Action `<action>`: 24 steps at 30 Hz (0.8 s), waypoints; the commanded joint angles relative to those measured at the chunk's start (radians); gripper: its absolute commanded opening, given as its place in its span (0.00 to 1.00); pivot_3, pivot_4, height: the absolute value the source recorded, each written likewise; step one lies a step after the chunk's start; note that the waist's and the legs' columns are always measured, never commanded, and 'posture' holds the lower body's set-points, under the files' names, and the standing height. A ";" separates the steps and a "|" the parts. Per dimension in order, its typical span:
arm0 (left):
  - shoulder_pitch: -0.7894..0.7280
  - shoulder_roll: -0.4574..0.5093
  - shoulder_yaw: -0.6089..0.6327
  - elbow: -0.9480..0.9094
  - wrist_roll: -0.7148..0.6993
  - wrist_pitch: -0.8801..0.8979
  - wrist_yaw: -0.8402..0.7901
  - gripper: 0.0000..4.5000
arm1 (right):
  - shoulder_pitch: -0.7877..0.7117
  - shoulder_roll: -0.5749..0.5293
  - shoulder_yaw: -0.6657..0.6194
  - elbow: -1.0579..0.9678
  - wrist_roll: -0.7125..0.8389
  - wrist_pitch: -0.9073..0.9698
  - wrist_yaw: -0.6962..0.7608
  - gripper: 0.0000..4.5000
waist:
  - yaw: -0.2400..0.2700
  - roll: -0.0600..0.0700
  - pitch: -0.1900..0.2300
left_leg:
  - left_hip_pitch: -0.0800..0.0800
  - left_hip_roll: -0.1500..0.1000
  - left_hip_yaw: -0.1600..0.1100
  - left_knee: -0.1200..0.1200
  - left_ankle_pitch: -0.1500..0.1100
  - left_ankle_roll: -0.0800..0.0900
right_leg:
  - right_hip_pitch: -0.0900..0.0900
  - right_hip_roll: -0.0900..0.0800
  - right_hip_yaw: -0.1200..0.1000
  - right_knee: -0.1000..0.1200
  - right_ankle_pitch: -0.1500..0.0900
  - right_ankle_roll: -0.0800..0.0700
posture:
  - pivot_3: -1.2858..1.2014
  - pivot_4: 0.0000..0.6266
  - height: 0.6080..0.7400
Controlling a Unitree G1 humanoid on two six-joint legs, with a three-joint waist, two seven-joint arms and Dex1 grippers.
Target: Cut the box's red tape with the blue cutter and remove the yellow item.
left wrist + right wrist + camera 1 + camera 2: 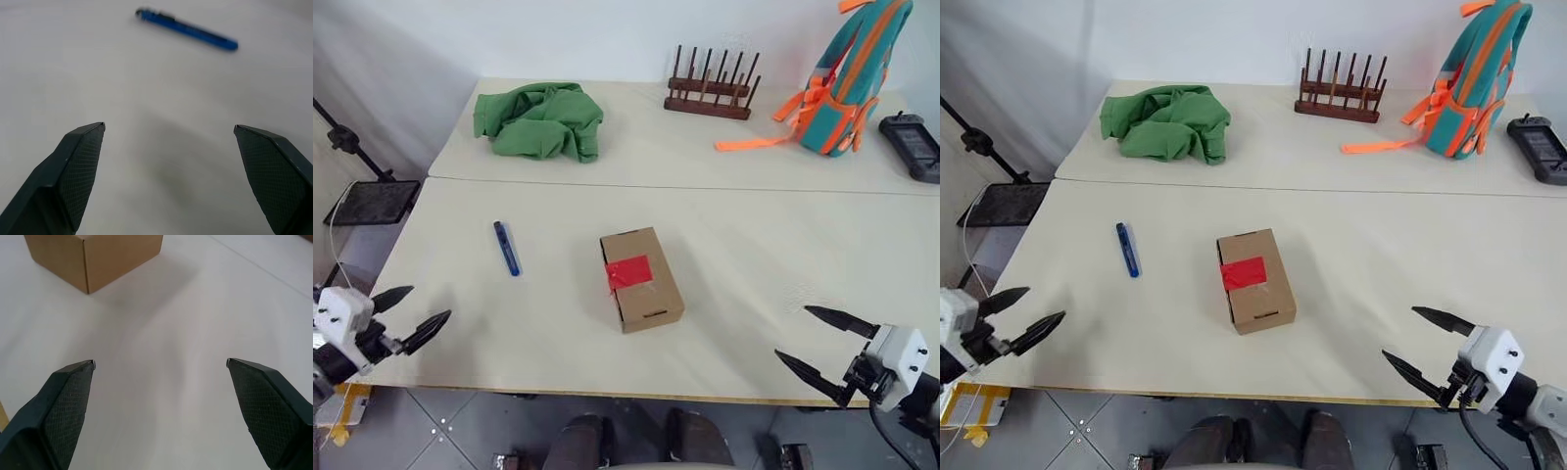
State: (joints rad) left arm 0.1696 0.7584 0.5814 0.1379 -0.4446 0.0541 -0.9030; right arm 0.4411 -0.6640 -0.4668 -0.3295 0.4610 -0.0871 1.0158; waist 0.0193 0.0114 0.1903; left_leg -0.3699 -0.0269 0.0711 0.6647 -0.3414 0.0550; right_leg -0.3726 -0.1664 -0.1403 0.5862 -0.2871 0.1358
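The brown cardboard box lies closed in the middle of the near table, with the red tape across its top. To its left the blue cutter rests flat on the table; it also appears in the left wrist view. My left gripper hovers open at the table's near left corner, short of the cutter. At the near right edge my right gripper is open too, aimed toward the box. The yellow item is visible below the table's near left corner.
On the far table lie a crumpled green cloth, a wooden peg rack, a teal and orange backpack and a black handheld device. A seam joins the two tables. A black stand sits left of the table.
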 commanded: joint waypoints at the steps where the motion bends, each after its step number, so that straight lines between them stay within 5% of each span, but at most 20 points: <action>1: -0.003 0.010 -0.001 0.011 0.039 -0.040 0.021 1.00 | -0.003 -0.002 -0.004 -0.046 0.012 0.006 -0.015 1.00 | -0.002 0.000 0.000 | 0.000 0.000 0.001 0.000 0.000 0.000 | -0.001 0.001 0.001 0.000 0.000 0.000 | 0.52 0.24 1.00; 3: -0.002 0.019 -0.009 -0.013 -0.006 0.062 0.009 1.00 | -0.056 -0.011 -0.004 -0.076 0.093 0.089 -0.051 1.00 | -0.002 0.000 0.000 | 0.000 0.000 0.003 0.000 0.000 0.000 | -0.002 0.002 0.002 0.001 0.000 0.000 | 0.52 0.24 1.00; 6: -0.035 0.032 -0.028 -0.062 -0.033 0.095 -0.019 1.00 | -0.110 -0.069 0.033 -0.153 0.182 0.228 -0.045 0.87 | -0.004 0.000 0.000 | 0.000 0.001 0.004 0.001 -0.001 0.001 | -0.002 0.001 0.004 0.001 0.000 0.000 | 0.52 0.24 1.00; 15: -0.483 -0.044 -0.355 -0.108 0.053 0.189 0.047 0.37 | -0.138 -0.222 0.239 -0.268 0.097 0.404 -0.008 0.17 | 0.034 -0.002 0.000 | -0.002 0.000 0.002 0.003 0.000 -0.001 | -0.003 0.003 0.006 0.003 0.001 -0.001 | 0.52 0.24 1.00; 17: -0.718 -0.177 -0.497 0.081 0.151 0.135 0.081 0.24 | -0.198 -0.236 0.349 -0.288 0.082 0.483 -0.021 0.03 | 0.035 -0.003 0.000 | -0.001 0.000 0.006 0.003 0.004 0.005 | -0.003 0.007 0.003 0.003 0.001 -0.001 | 0.52 0.24 1.00; 21: -0.928 -0.305 -0.646 0.363 0.301 0.020 0.073 0.01 | -0.316 -0.198 0.502 -0.269 0.019 0.529 -0.058 0.00 | 0.039 -0.007 0.000 | -0.006 0.001 0.007 0.015 0.004 0.009 | -0.003 0.010 0.002 0.003 0.003 0.002 | 0.52 0.24 1.00; 24: -1.022 -0.368 -0.674 0.514 0.323 -0.017 0.067 0.01 | -0.398 -0.159 0.589 -0.257 -0.002 0.591 -0.090 0.00 | 0.016 -0.009 0.001 | -0.006 0.003 0.009 0.016 0.002 0.010 | -0.004 0.013 0.006 0.002 0.003 0.003 | 0.52 0.24 1.00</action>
State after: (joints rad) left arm -0.8229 0.3933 -0.0915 0.6101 -0.1371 0.0733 -0.8240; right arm 0.0701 -0.8380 0.0986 -0.5771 0.4662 0.4802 0.9443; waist 0.0355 0.0024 0.1917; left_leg -0.3763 -0.0228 0.0798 0.6805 -0.3397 0.0645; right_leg -0.3772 -0.1526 -0.1346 0.5875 -0.2841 0.1384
